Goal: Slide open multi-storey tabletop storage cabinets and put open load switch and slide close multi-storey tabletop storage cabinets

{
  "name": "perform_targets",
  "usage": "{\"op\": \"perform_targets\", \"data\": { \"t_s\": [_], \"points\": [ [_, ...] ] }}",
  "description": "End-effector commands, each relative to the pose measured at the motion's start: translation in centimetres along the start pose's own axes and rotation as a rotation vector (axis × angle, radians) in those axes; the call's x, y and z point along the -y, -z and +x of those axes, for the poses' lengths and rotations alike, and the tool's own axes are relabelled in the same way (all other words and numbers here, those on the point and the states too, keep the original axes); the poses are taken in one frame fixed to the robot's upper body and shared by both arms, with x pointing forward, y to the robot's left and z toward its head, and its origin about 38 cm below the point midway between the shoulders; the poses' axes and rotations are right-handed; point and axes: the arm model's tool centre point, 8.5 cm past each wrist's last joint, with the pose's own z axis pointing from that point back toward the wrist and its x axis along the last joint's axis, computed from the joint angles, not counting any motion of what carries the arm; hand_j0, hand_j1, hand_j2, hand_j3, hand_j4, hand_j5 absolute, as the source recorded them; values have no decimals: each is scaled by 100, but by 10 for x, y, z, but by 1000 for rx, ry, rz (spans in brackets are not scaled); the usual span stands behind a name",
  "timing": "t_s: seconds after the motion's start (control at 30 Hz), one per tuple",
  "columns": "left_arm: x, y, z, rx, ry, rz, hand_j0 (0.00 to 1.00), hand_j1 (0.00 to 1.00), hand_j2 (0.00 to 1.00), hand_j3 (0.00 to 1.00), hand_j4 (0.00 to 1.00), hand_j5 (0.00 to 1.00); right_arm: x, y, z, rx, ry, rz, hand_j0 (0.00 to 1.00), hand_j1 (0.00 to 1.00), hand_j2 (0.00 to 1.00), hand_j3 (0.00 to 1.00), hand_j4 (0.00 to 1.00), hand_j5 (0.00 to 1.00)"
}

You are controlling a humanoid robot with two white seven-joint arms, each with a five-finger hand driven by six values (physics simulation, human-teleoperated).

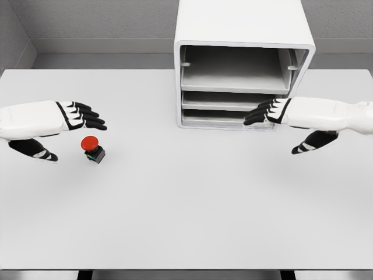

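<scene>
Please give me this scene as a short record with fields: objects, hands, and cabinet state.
surface: white table
cabinet: white storage cabinet, table's far side, three shelves visible
switch: red-topped load switch on table, left of cabinet
left hand: open, above and beside switch, not touching
right hand: open, fingertips at cabinet's lowest level

Table [186,221] is pretty much wide open across the middle and front, so plenty of room to move there. Only 2 things stand on it: the white cabinet [245,58] at the back, right of center, and the little red-topped switch [92,149] on the left, just beside the left hand [64,125]. The right hand [291,116] sits in front of the cabinet's lower shelves, partly blocking that opening.
</scene>
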Motion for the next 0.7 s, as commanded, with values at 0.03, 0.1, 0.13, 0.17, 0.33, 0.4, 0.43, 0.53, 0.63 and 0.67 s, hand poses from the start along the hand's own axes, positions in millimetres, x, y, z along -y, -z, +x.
{"op": "perform_targets", "data": {
  "t_s": [0.03,0.1,0.13,0.17,0.33,0.4,0.43,0.53,0.63,0.67],
  "points": [
    [2,5,0,4,1,0,100,100,100,100,100,100,4,0,1,3,2,-22,100,100,100,100,100,100],
    [6,13,0,13,-3,7,100,100,100,100,100,100,14,-5,0,-10,-20,-29,100,100,100,100,100,100],
    [9,13,-3,3,-8,2,100,100,100,100,100,100,16,-5,0,-9,-23,-37,100,100,100,100,100,100],
    [14,15,-9,-15,-8,-5,100,100,100,100,100,100,16,-4,1,-5,-20,-42,100,100,100,100,100,100],
    [25,19,-18,-26,-62,8,100,100,100,100,100,100,24,-12,-1,-24,-26,-118,100,100,100,100,100,100],
    [30,23,-19,-22,-70,-4,100,100,100,100,100,100,22,-6,0,-11,-26,-92,100,100,100,100,100,100],
    [33,24,-24,-34,-79,-4,100,100,100,100,100,100,20,0,2,6,-27,-59,100,100,100,100,100,100],
    [40,36,-33,-55,-81,-6,100,100,100,100,100,100,23,18,8,55,-40,-31,100,100,100,100,100,100],
    [46,40,-39,-77,-78,-20,100,100,100,100,100,100,39,23,15,77,-83,-46,100,100,100,100,100,100],
    [47,42,-39,-77,-74,-21,100,100,100,100,100,100,44,24,16,79,-94,-52,100,100,100,100,100,100]
  ]
}}
